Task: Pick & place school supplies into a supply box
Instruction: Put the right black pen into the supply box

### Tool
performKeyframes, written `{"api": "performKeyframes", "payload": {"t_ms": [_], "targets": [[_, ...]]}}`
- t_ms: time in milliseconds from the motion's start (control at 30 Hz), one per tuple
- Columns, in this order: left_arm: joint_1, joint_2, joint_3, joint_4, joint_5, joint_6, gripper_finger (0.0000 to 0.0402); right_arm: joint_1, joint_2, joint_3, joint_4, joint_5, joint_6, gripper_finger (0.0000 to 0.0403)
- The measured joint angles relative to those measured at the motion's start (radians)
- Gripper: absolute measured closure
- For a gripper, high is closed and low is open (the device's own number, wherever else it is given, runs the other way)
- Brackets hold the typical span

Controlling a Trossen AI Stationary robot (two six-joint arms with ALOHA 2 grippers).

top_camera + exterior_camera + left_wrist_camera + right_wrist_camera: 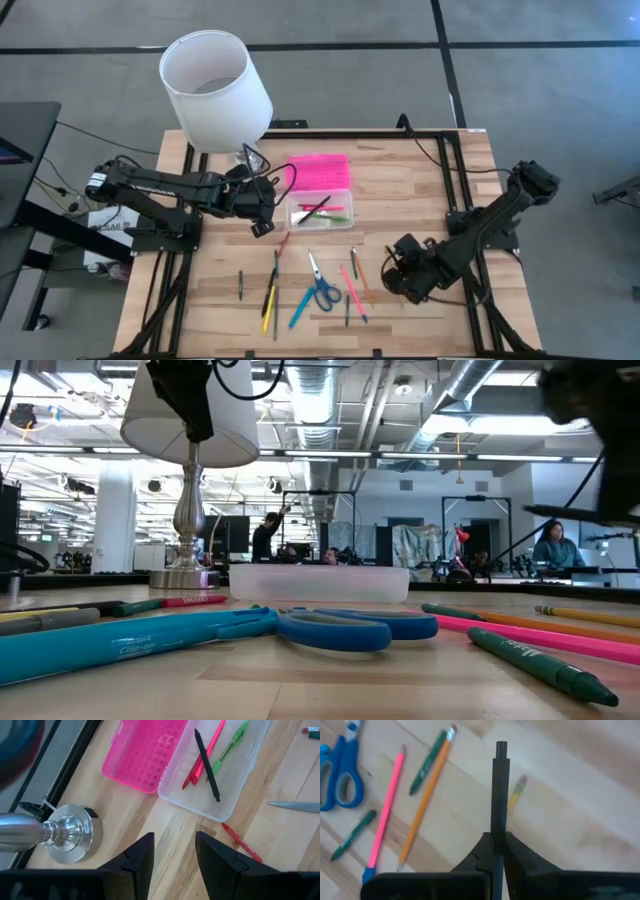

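The supply box's clear tray (pixel 322 213) stands open at the table's middle, its pink lid (pixel 320 171) folded back toward the far edge. A black pen (pixel 206 765), red pens and a green one lie in the tray. My left gripper (pixel 175 856) hovers open just left of the tray (pixel 227 780), above bare wood, with nothing between its fingers. Over the table's right near part, my right gripper (pixel 498 842) is shut on a dark pen (pixel 500 790). Blue-handled scissors (pixel 322 287) and several pens and pencils lie flat near the front edge. My right gripper pinches the dark pen between its two fingers at a point (pixel 499 832) along the barrel. The pen lies along the fingers and juts out past their tips to its capped end (pixel 501 749). It looks lifted clear of the wood below.
A lamp with a white shade (pixel 215 88) and a metal base (pixel 67 832) stands at the far left, close to my left arm. A red pencil (pixel 242 842) lies just beside the tray. Pink, orange and green pencils (pixel 422 785) lie left of the right gripper.
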Motion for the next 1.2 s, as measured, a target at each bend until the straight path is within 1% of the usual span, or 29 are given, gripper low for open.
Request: {"api": "performKeyframes", "payload": {"t_ms": [167,433,667,733,800,867,967,1067,1200], "targets": [[-0.027,-0.001,-0.022,0.029,-0.007,-0.036,0.0263,-0.120,-0.047,0.000,0.055,0.015,-0.251,0.0396],[-0.133,0.001,-0.116,0.086,-0.022,-0.195,0.0263,-0.329,-0.093,0.000,0.293,0.007,-0.691,0.0396],[-0.246,0.000,-0.152,0.087,-0.077,-0.367,0.0263,-0.496,-0.080,0.002,0.483,-0.114,-1.006,0.0396],[-0.275,0.000,-0.156,0.085,-0.094,-0.412,0.0263,-0.542,-0.076,0.001,0.505,-0.164,-1.072,0.0396],[-0.301,0.000,-0.163,0.083,-0.101,-0.450,0.0263,-0.588,-0.055,0.005,0.566,-0.212,-1.119,0.0396],[-0.327,0.000,-0.164,0.078,-0.108,-0.487,0.0263,-0.632,-0.042,0.000,0.568,-0.257,-1.154,0.0396],[-0.358,0.000,-0.164,0.075,-0.133,-0.536,0.0263,-0.688,0.000,0.004,0.637,-0.322,-1.194,0.0396],[-0.388,0.000,-0.164,0.066,-0.167,-0.572,0.0263,-0.727,0.048,0.007,0.678,-0.383,-1.234,0.0396],[-0.424,0.000,-0.164,0.041,-0.187,-0.630,0.0263,-0.749,0.129,0.056,0.687,-0.441,-1.300,0.0396]]}}
